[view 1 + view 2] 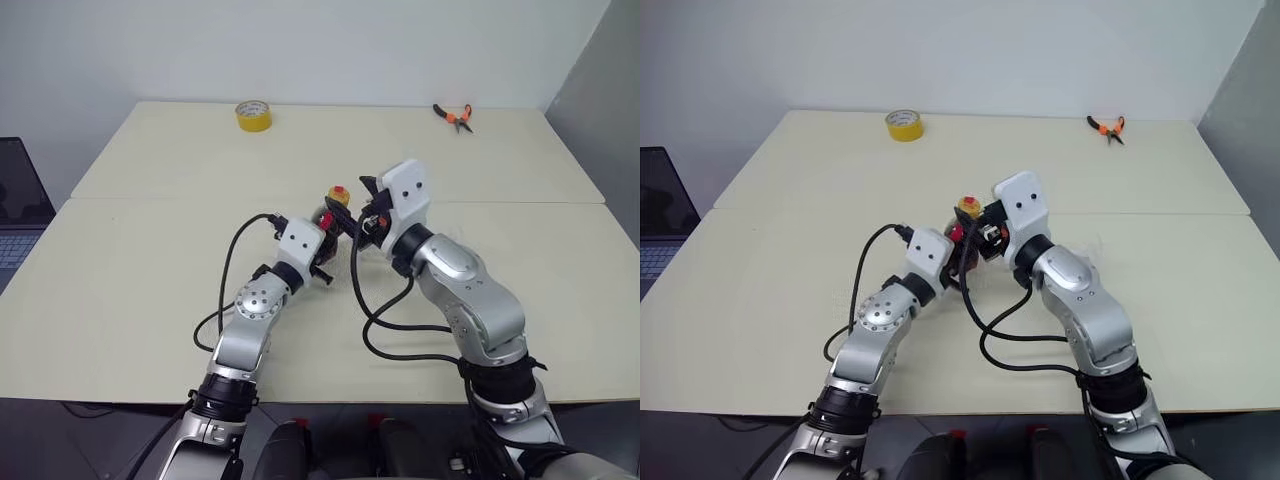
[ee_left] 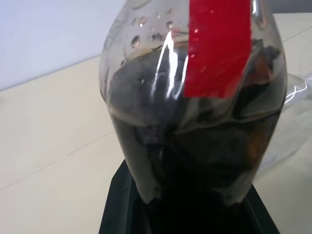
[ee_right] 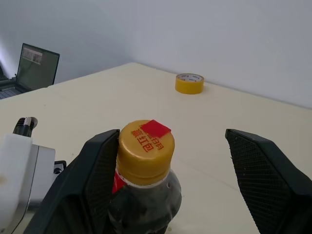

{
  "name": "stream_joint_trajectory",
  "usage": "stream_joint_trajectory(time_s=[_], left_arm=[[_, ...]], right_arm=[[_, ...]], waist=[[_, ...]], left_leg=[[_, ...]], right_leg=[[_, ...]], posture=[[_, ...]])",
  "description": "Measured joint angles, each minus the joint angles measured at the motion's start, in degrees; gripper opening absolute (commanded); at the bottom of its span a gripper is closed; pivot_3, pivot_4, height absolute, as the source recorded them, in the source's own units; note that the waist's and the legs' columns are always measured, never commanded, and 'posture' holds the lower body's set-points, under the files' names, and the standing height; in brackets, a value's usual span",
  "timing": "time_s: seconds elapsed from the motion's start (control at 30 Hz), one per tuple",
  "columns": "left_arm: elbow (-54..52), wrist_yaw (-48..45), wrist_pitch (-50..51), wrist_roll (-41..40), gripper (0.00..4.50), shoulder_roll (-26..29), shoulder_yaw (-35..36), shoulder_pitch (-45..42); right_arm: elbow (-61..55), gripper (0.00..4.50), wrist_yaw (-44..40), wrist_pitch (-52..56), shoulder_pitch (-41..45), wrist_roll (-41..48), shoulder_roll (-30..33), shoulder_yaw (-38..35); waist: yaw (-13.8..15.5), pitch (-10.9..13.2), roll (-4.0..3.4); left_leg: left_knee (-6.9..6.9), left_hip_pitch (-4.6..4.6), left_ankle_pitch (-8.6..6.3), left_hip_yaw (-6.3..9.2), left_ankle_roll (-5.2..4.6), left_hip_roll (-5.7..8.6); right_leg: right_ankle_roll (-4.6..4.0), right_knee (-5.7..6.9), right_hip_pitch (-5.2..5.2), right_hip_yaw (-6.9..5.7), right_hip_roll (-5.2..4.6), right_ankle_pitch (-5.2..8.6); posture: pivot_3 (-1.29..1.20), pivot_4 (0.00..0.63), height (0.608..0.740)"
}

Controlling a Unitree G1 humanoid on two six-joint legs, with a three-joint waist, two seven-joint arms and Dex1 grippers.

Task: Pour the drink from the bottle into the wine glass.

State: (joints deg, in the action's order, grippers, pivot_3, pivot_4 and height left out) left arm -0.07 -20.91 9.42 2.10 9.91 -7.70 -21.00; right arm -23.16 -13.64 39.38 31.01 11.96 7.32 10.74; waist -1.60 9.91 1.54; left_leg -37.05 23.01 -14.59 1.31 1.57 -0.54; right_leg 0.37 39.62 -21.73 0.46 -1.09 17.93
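Note:
My left gripper (image 1: 328,228) is shut on the bottle (image 2: 195,122), a small clear one with a red label, standing upright over the middle of the table. Dark drink (image 2: 185,161) fills most of its body. The yellow cap (image 3: 146,141) is on. My right gripper (image 3: 178,161) is open at cap height, one finger (image 3: 97,165) right against the cap and the other (image 3: 258,165) well apart from it. In the left wrist view a clear curved shape that looks like the wine glass (image 2: 297,92) shows just past the bottle; my right arm covers it in the eye views.
A yellow tape roll (image 1: 252,115) lies at the table's far edge, and orange-handled pliers (image 1: 453,115) at the far right. A laptop (image 1: 20,210) stands off the table's left side. A seam (image 1: 150,198) crosses the cream table.

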Motion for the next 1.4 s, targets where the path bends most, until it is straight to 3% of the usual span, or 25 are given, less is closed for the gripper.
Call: stream_joint_trajectory(time_s=[0.2,0.33,0.5,0.63,0.9,1.4], left_arm=[[0.2,0.0,0.0,0.0,0.66,0.0,-0.9,0.0],[0.2,0.2,0.0,0.0,0.65,0.5,0.3,0.0],[0.2,0.1,0.0,0.0,0.65,0.4,0.3,0.0],[0.2,0.1,0.0,0.0,0.65,0.5,0.3,0.0],[0.3,0.1,-0.1,0.0,0.65,0.4,0.2,-0.1],[0.6,0.0,-0.2,0.0,0.65,0.3,0.0,-0.6]], right_arm=[[-4.1,3.68,-0.5,2.0,-3.4,2.2,1.9,-1.6],[-5.4,3.68,0.2,4.2,-5.9,2.6,5.2,-7.3],[-7.4,3.68,-0.5,6.6,-8.0,3.8,6.3,-7.4],[-10.6,3.68,-3.1,9.0,-6.7,7.3,5.8,-5.3],[-5.7,3.68,-0.3,6.7,0.8,4.6,0.6,-0.6],[-0.7,3.68,0.9,2.1,1.1,0.3,0.7,0.4]], waist=[[0.0,0.0,0.00],[0.0,0.0,0.00],[-0.1,0.0,0.00],[-0.2,0.0,0.00],[0.0,0.0,0.00],[0.0,0.0,0.00]], left_leg=[[0.01,0.00,0.00,0.02,0.00,-0.01],[0.03,-0.03,0.00,0.02,-0.01,0.00],[0.02,-0.01,0.00,-0.03,0.00,-0.01],[0.02,-0.03,-0.01,0.00,-0.01,-0.02],[0.00,-0.01,0.00,0.00,0.00,0.01],[0.01,-0.01,0.00,0.00,0.00,0.00]], right_leg=[[0.00,0.00,0.01,-0.02,0.00,0.00],[0.00,0.01,0.01,-0.02,0.02,0.00],[0.00,0.00,0.00,0.04,0.03,0.00],[0.00,0.01,0.00,0.02,0.04,0.00],[0.00,-0.02,0.01,0.01,0.01,0.00],[0.00,0.00,0.00,0.01,0.01,0.00]], posture=[[0.00,0.150,0.740],[0.00,0.150,0.740],[0.00,0.150,0.740],[0.00,0.150,0.740],[0.00,0.150,0.740],[0.00,0.150,0.740]])
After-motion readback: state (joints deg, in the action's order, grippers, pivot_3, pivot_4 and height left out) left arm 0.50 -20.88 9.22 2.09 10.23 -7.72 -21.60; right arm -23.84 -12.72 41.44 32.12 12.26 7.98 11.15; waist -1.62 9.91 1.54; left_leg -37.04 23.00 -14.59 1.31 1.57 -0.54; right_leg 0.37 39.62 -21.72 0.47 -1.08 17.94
